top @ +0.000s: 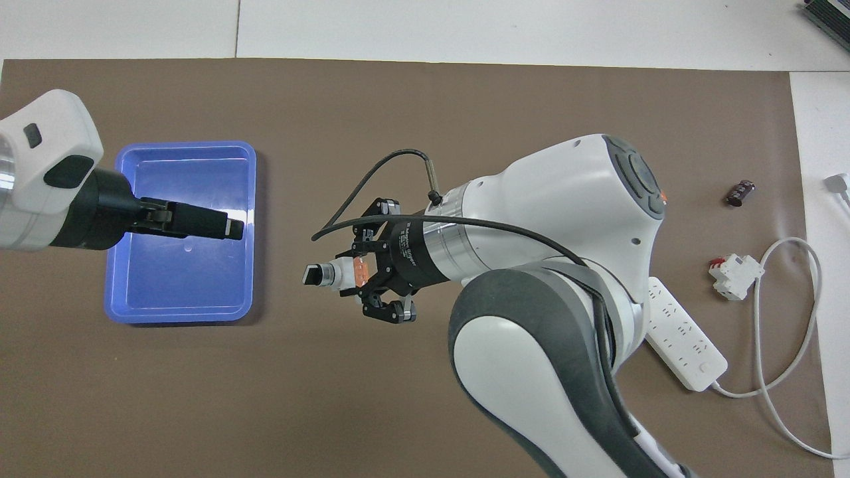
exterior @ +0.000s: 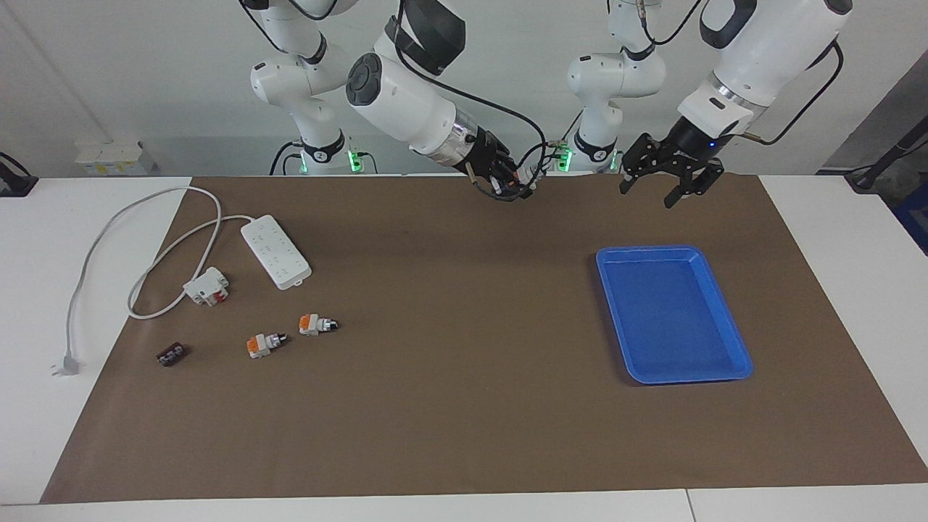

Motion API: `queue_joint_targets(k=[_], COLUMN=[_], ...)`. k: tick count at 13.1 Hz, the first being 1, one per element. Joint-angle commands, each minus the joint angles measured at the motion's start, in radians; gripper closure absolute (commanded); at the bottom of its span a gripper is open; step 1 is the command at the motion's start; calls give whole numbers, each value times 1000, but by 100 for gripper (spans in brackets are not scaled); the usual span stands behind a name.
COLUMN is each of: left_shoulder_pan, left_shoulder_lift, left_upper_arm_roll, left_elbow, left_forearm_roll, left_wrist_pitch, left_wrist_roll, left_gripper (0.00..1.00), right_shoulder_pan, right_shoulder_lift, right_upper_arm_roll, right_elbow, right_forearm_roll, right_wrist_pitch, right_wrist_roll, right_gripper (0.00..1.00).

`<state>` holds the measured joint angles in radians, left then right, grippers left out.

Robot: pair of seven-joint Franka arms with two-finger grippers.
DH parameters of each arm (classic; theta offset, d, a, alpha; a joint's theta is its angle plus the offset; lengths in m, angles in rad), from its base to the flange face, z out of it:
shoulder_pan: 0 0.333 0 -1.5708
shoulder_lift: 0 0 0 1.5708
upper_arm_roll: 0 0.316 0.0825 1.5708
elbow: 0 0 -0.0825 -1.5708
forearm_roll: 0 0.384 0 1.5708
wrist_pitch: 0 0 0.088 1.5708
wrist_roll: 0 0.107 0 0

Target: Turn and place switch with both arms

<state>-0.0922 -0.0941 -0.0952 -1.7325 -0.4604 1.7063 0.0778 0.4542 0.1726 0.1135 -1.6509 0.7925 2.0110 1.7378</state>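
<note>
The left pincer (top: 229, 229) hangs spread wide over the blue tray (top: 126, 199), pointing at the switch (top: 329, 273) that the right pincer (exterior: 516, 183) grips up in the air over the table's (exterior: 464, 406) middle, likely ready to take it.

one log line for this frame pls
right gripper: shut on switch, mid-table, aloft | left gripper: open, empty, over blue tray | handover: not yet

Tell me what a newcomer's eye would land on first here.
Probably the right gripper, up over the mat's middle and shut on a switch whose black knob points toward the left gripper. That one hangs open over the blue tray, at the left arm's end of the table.
</note>
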Motion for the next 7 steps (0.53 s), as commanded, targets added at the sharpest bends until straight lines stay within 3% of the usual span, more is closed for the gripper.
queue_joint_targets(k=[1,4,7], left_shoulder_pan=[-75,-92,-104], left_shoulder_lift=[-22,-26,-35], left_upper_arm_roll=[12,11,0], left_elbow=[-15,-21,-41], left_forearm_roll=[-55,-131,-159], left_wrist_pitch=[-13,-11,-5], left_wrist_roll=[2,2,3], left_gripper=[11,30,39], right_shoulder_pan=[1,4,4], right_shoulder_lift=[13,13,13], right_upper_arm_roll=[2,2,2], right_elbow=[19,14,13], right_forearm_roll=[14,13,11], right_wrist_pitch=[-5,-3,-3], right_wrist_roll=[14,16,14], right_gripper=[100,100,100])
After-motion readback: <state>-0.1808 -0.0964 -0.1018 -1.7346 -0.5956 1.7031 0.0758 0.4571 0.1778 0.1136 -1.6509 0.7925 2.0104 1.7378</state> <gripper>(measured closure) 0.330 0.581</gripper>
